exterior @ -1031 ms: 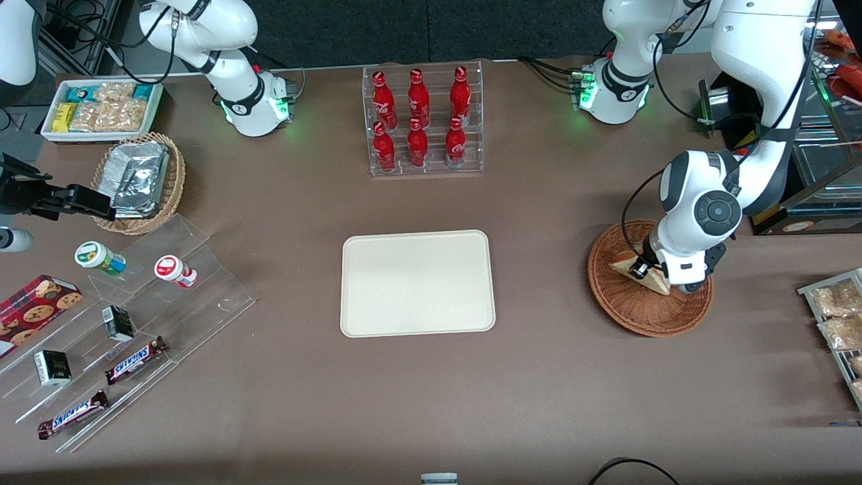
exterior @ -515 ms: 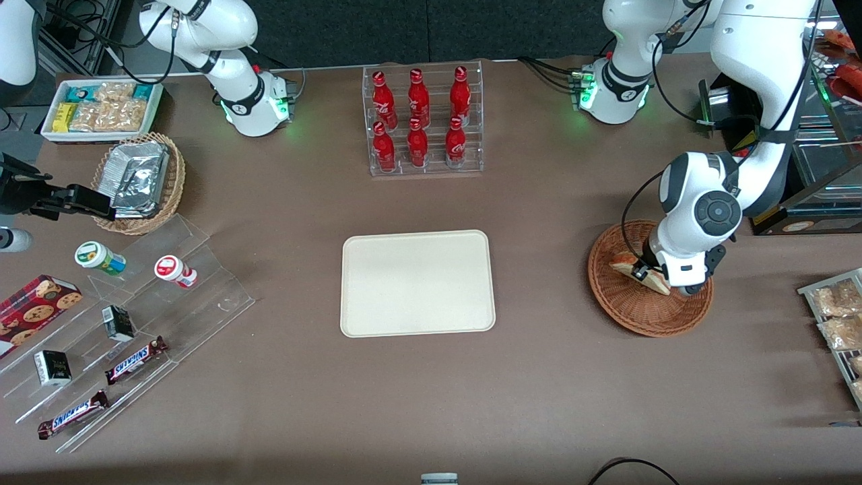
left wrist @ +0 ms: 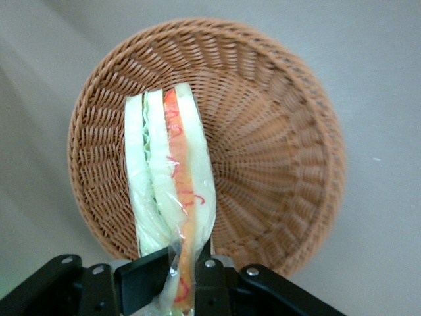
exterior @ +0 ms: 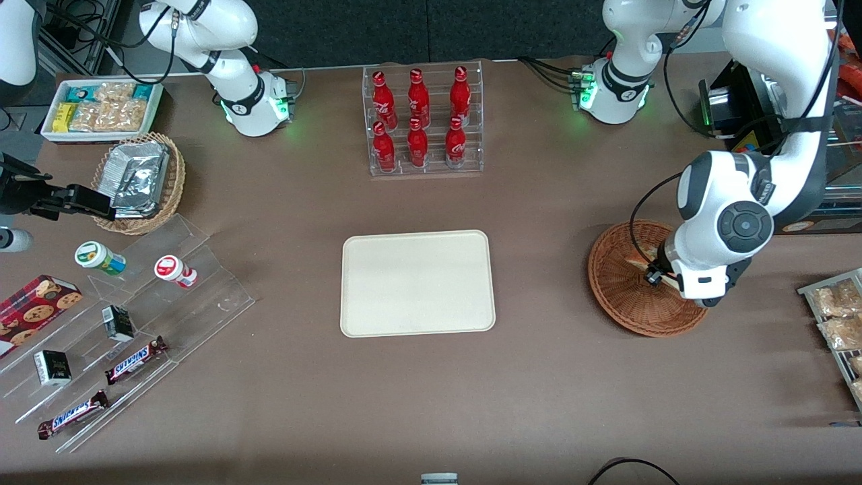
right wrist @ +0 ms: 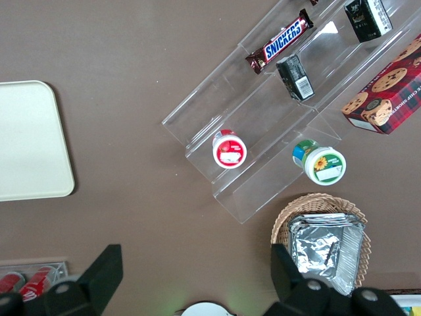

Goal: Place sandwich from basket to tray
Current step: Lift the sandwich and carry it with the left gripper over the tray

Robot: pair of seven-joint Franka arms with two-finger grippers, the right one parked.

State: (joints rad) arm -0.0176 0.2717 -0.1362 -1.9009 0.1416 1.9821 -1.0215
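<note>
The left arm's gripper point(left wrist: 176, 280) is clamped on the sandwich point(left wrist: 170, 191), its two black fingers point(left wrist: 141, 280) pinching the wrapped wedge at one end, with clear film bunched between them. From the wrist camera the sandwich stands out from the jaws as a long wedge, its pale bread slices showing with green lettuce on one side and a red-orange filling stripe on the other. It hangs over the basket point(left wrist: 276, 151), the reddish-brown woven bowl spreading out around it underneath; whether the wedge's tip touches the weave I cannot tell.

From the front the gripper point(exterior: 656, 277) is raised well above the basket point(exterior: 619, 300), near its middle, mostly hidden by the arm's white wrist, and only a sliver of the sandwich point(exterior: 636, 259) peeks out beside it.

The tray point(exterior: 417, 283) lies flat in the middle of the table, well apart from the basket, toward the parked arm's end from it, with nothing on it. Farther from the front camera than the tray stands a clear rack of red bottles point(exterior: 421, 121). Toward the parked arm's end sit a lighter wicker basket with foil packets point(exterior: 138, 178) and a clear stepped stand with snack bars point(exterior: 131, 360).
</note>
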